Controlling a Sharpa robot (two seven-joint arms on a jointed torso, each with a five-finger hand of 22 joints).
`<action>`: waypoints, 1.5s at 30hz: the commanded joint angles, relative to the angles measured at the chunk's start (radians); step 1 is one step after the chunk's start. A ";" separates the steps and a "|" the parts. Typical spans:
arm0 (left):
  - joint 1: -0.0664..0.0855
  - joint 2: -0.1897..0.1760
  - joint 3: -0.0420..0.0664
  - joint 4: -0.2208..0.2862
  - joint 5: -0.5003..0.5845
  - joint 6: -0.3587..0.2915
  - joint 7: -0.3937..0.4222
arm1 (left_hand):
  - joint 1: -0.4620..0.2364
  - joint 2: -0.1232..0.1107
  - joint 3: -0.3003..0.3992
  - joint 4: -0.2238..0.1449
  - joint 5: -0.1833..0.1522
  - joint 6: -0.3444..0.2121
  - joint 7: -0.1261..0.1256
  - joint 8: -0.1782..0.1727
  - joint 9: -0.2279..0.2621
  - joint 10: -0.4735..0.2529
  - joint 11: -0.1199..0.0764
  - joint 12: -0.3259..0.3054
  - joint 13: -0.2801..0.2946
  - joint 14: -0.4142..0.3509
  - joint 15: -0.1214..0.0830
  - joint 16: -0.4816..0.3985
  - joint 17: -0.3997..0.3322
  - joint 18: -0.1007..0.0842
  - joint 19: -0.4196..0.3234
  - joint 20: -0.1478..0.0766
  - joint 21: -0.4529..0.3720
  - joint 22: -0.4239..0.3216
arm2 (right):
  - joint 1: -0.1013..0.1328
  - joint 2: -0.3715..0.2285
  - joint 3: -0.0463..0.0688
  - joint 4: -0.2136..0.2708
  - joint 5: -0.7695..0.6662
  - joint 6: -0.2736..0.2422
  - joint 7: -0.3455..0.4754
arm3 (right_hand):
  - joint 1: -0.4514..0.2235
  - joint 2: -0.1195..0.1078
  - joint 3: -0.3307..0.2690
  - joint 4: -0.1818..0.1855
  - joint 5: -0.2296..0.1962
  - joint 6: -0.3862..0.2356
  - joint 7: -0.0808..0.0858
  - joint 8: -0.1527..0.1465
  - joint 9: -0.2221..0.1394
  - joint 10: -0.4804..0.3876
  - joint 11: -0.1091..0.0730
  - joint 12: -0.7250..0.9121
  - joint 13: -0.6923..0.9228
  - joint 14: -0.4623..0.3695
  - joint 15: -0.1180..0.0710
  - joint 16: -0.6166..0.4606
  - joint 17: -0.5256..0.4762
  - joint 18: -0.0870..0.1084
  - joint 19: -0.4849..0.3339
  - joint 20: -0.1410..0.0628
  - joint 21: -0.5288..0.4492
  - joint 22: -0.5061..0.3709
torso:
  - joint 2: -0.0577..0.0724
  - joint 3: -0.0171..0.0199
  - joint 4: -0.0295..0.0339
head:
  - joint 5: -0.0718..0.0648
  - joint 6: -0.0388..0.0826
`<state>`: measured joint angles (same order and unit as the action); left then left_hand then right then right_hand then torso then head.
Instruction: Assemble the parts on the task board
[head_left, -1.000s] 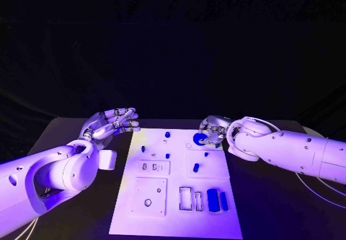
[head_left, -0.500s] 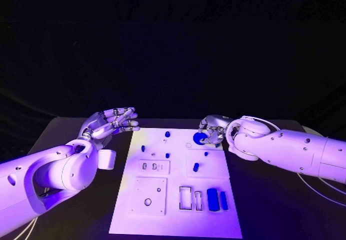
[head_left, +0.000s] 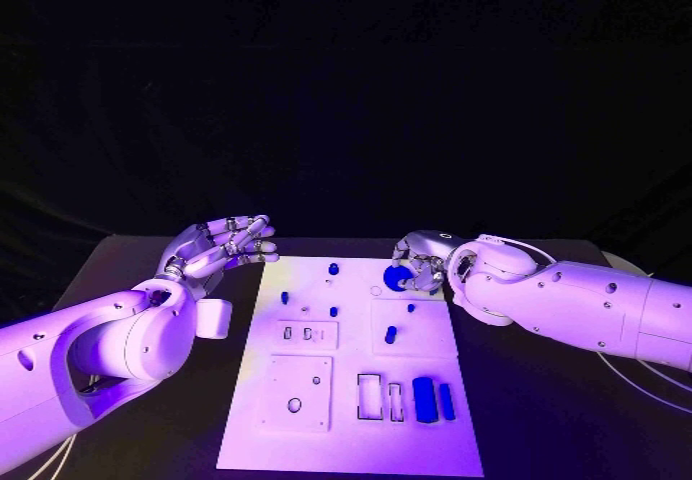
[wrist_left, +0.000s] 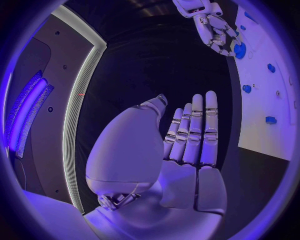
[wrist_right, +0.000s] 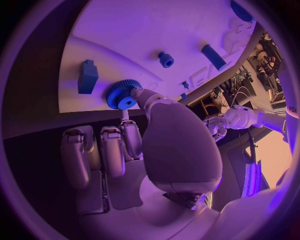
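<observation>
Nearest on the white task board (head_left: 346, 440), two long blue blocks (head_left: 431, 399) are seen beside rectangular slots. Farther up, small blue pegs (head_left: 391, 335) are stood on the board. At the far right corner, a blue gear (head_left: 397, 277) is pinched by the right hand (head_left: 421, 262). The left hand (head_left: 221, 248) is held above the dark worktop (head_left: 144, 262) beside the board, fingers (wrist_left: 195, 125) straight, together, holding nothing.

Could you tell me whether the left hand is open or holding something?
Open: the left hand has straight, extended fingers and holds nothing.
</observation>
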<state>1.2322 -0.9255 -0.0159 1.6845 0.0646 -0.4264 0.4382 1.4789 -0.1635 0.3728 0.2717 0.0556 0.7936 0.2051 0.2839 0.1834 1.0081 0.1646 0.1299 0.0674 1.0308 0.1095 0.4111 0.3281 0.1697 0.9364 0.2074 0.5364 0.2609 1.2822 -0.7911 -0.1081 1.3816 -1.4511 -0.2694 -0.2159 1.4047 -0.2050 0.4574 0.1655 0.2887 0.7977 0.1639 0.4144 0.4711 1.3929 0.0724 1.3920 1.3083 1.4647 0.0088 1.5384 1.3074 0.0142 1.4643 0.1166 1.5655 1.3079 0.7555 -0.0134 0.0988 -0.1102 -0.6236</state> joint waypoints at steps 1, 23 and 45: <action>0.002 0.003 0.001 0.000 -0.007 0.018 0.006 | 0.010 -0.001 0.008 0.000 -0.003 -0.002 0.018 -0.006 -0.001 0.003 0.003 -0.005 -0.001 -0.007 0.000 0.000 0.001 0.011 0.001 -0.002 0.005 0.001 | -0.001 -0.001 0.000 0.017 -0.062 -0.082 0.011 | -0.010 0.000 0.010 0.001 0.007 0.015 -0.007 0.004 0.001 0.011 0.001 0.008 0.066 0.087 -0.005 0.004 0.174 -0.014 0.106 -0.002 0.005 0.263 | -0.001 -0.0003 0.0025 | 0.000 0.001; 0.002 0.012 0.001 -0.004 -0.007 0.018 0.005 | 0.010 0.000 0.010 0.000 -0.003 -0.002 0.018 -0.006 -0.002 0.003 0.003 -0.006 -0.001 -0.007 0.000 0.000 0.002 0.011 0.001 -0.002 0.006 0.002 | 0.009 0.163 -0.002 0.054 -0.213 -0.156 -0.018 | -0.022 -0.004 0.030 -0.002 -0.001 0.029 -0.011 -0.003 -0.008 0.017 -0.004 0.013 0.071 0.088 -0.009 0.005 0.176 -0.014 0.106 -0.007 0.005 0.263 | 0.000 -0.0017 0.0062 | 0.010 0.002; 0.002 0.014 0.001 -0.005 -0.007 0.019 0.004 | 0.010 0.000 0.010 0.000 -0.003 -0.002 0.018 -0.006 -0.002 0.003 0.003 -0.006 -0.001 -0.007 0.000 0.000 0.002 0.011 0.001 -0.002 0.006 0.002 | -0.024 0.273 -0.012 -0.074 -0.200 -0.099 0.001 | -0.033 -0.006 0.038 -0.001 -0.015 0.032 -0.011 -0.011 -0.014 0.018 -0.003 0.013 0.071 0.087 -0.010 0.004 0.173 -0.014 0.106 -0.008 0.005 0.263 | 0.000 0.0001 0.0015 | 0.023 -0.011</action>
<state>1.2322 -0.9134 -0.0160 1.6777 0.0636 -0.4251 0.4363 1.4788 -0.1635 0.3782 0.2717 0.0555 0.7936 0.2051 0.2839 0.1835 1.0081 0.1646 0.1300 0.0674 1.0308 0.1095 0.4111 0.3286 0.1698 0.9364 0.2074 0.5364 0.2615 1.2599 -0.5192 -0.1195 1.3091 -1.6375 -0.3985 -0.2227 1.3762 -0.2136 0.4901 0.1649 0.2800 0.8130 0.1622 0.3978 0.4563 1.4024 0.0680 1.3995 1.3077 1.4685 0.0051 1.5383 1.3077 0.0144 1.4643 0.1166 1.5655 1.3073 0.7560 -0.0135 0.1027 -0.0884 -0.6333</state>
